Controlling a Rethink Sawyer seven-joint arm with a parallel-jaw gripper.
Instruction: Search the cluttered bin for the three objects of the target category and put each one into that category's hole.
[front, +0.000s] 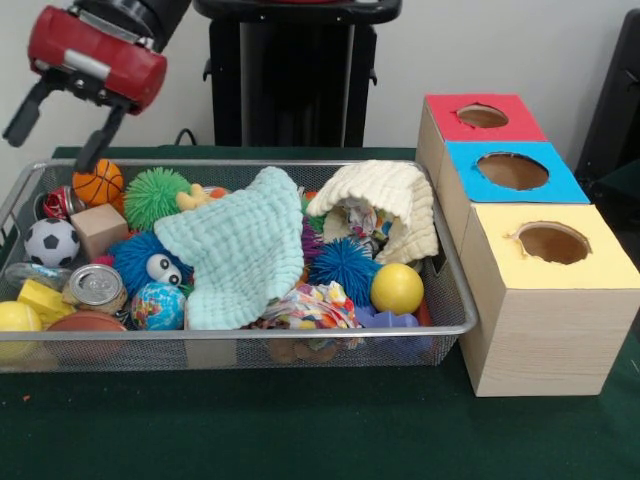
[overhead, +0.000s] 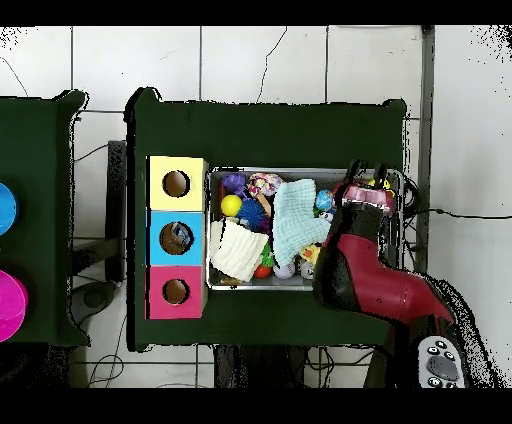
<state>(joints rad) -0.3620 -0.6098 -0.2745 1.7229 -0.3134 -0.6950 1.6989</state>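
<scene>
Fingers (front: 60, 125) spread wide and empty, hanging over the left end of the wire bin (front: 455, 300), high above its near edge. Bin sits on the green desk (front: 300, 420), packed with balls and toys, with a mint cloth (front: 240, 250) and a cream cloth (front: 385, 200) draped over the clutter. Red box (front: 480, 118), blue box (front: 512, 172) and yellow box (front: 550, 245) with holes line the bin's right side.

the arm (overhead: 372, 280) is a thick rounded shell of glossy red with black sections, and near the base it has a grey panel with small round buttons (overhead: 438, 362). its gripper (front: 62, 125) has a red body with a pale strip and two thin black fingers (front: 24, 116).
</scene>
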